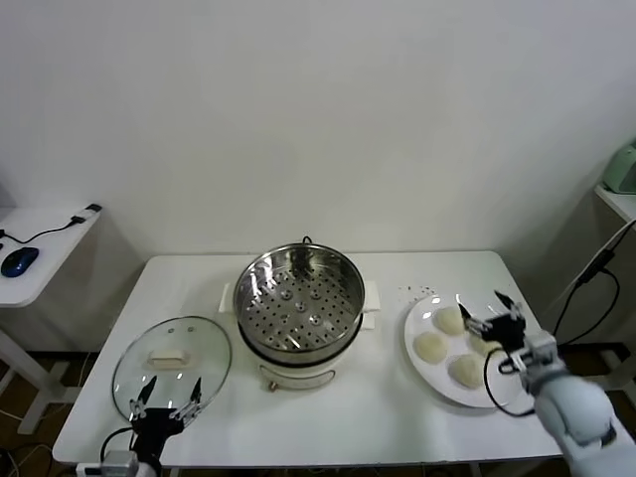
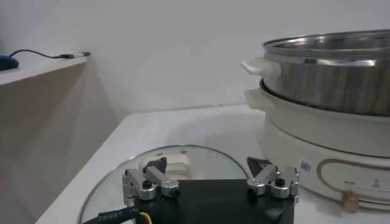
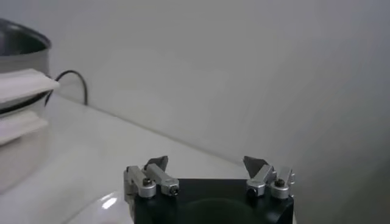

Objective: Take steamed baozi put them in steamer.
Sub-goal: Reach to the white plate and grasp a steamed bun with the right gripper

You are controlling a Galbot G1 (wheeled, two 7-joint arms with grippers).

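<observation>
Several cream-white steamed baozi point(image 1: 449, 320) lie on a white plate point(image 1: 422, 360) at the table's right side. The shiny steamer point(image 1: 300, 298) with its perforated tray stands mid-table on a white base; its steel wall point(image 2: 341, 85) fills the left wrist view's side, and its rim point(image 3: 21, 42) shows in the right wrist view. My right gripper point(image 1: 490, 310) is moving fast, open, well above the plate's right part, nothing between its fingers point(image 3: 157, 164). My left gripper point(image 1: 169, 396) is open above the near edge of the glass lid.
The round glass lid point(image 1: 171, 362) with a white handle point(image 2: 173, 163) lies flat at the table's left front. A side desk point(image 1: 40, 238) with a blue mouse point(image 1: 19, 261) stands to the left. A black cable point(image 1: 596, 268) hangs at the far right.
</observation>
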